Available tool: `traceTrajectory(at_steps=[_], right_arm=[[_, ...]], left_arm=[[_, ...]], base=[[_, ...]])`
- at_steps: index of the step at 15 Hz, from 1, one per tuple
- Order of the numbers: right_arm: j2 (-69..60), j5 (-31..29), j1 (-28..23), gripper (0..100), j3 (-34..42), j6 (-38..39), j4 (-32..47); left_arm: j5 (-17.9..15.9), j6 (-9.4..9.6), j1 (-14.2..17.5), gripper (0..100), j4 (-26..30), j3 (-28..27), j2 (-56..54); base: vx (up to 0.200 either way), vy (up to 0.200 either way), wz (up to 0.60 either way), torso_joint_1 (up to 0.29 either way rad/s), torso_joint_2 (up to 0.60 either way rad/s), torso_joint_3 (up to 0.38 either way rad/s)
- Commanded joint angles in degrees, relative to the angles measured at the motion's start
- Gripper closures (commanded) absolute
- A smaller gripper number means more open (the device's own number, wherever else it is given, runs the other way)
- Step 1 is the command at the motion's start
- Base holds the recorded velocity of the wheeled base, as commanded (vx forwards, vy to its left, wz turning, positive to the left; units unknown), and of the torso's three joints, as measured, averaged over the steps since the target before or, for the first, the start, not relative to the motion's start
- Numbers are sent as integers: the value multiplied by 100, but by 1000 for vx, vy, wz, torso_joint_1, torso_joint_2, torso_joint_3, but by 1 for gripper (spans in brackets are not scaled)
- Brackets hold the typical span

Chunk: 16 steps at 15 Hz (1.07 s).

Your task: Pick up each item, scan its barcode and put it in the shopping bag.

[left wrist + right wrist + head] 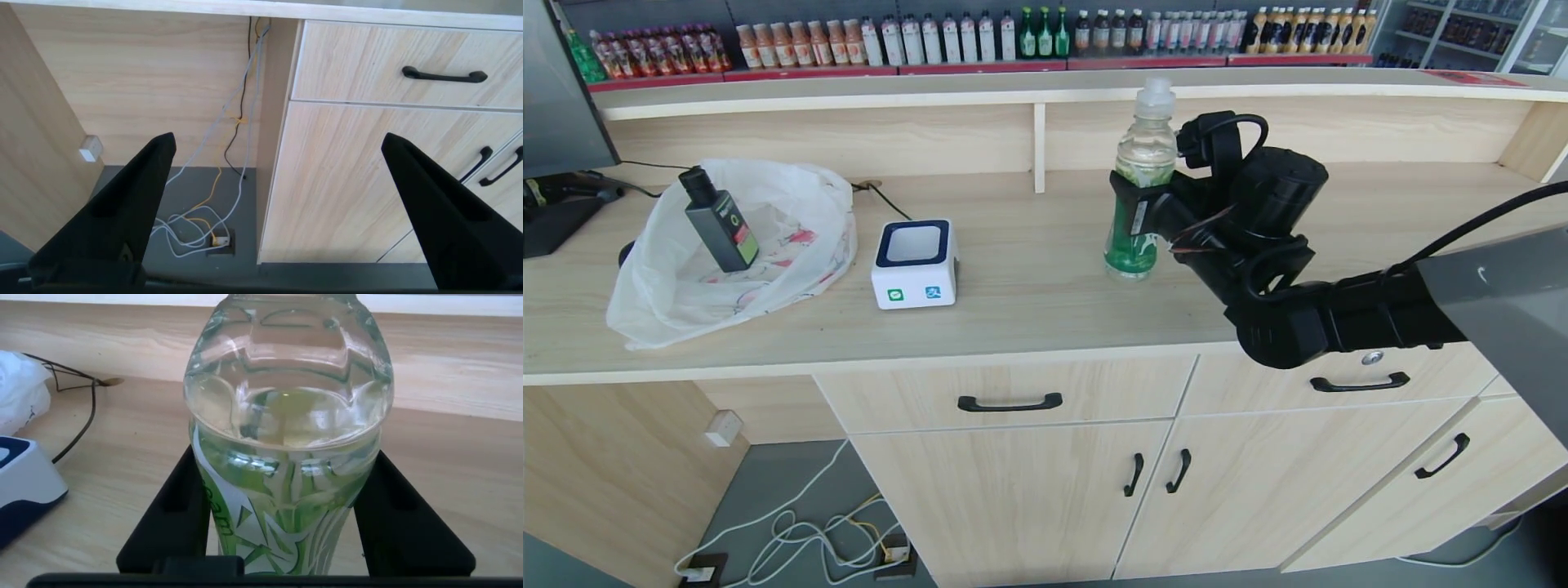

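My left gripper (278, 143) hangs low before the cabinet drawers (368, 73), its fingers spread wide and holding nothing. Above, my right gripper (1134, 204) is clamped around an upright water bottle (1145, 159) with a green label, at the wooden counter (1029, 269). Left of it sits the white cube barcode scanner (914, 263), then the shopping bag (800, 212), which holds a dark bottle (719, 219). Shelved drinks (980, 37) line the back.
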Motion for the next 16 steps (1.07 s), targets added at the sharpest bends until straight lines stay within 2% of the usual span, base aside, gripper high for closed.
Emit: traceTrajectory(at_steps=[1,8,16], right_arm=[[-146,1,2,100,0,-9,-14],[-691,-17,55,100,114,-17,-22],[-1878,-17,160,100,1608,-97,-462]], left_arm=[[1,2,-1,0,0,0,-2],[1,2,-1,0,0,0,-2],[1,2,-1,0,0,0,-2]], base=[[0,0,0,0,0,0],[0,0,0,0,0,0],[0,0,0,0,0,0]])
